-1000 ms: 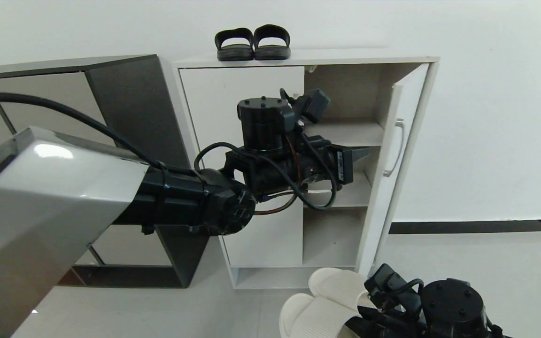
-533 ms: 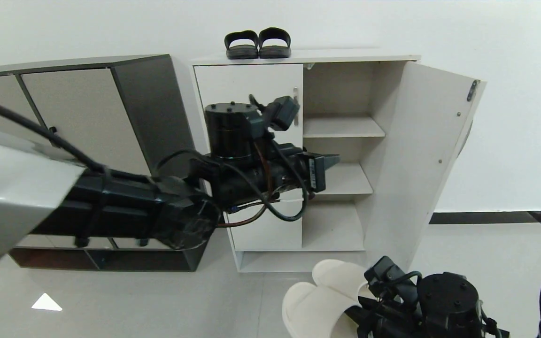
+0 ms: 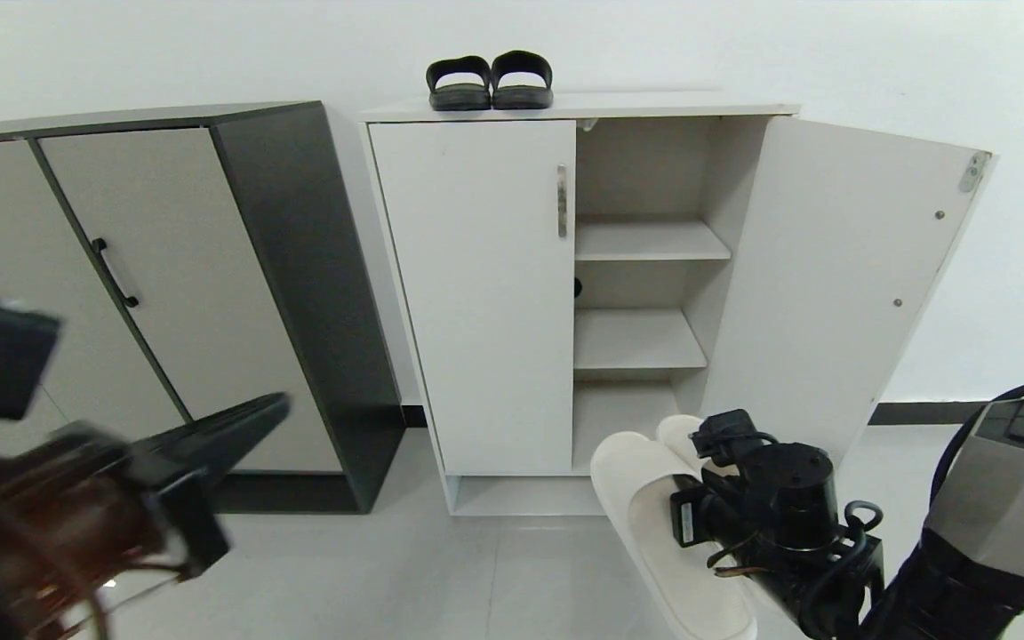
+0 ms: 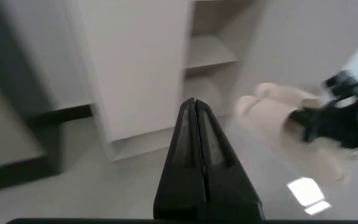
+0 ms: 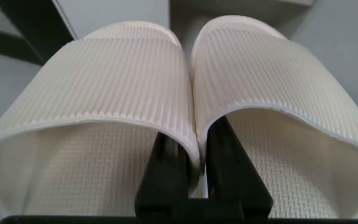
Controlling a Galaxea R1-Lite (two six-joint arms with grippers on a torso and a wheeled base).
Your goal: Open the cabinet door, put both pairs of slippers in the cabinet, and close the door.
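- The jaws of the right gripper (image 5: 194,158) pinch the white slippers (image 3: 645,498) by their touching straps, near the front of the cabinet (image 3: 476,293).
- The left gripper (image 4: 196,112) has its jaws pressed together with nothing in them, near on the left.
- The right door (image 3: 841,276) stands wide open.
- The black slippers (image 3: 490,82) sit on top of the cabinet.

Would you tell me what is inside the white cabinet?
Its open right side shows bare shelves, no slippers. The left half is hidden behind the closed door, and the cream slippers partly cover the bottom compartment.
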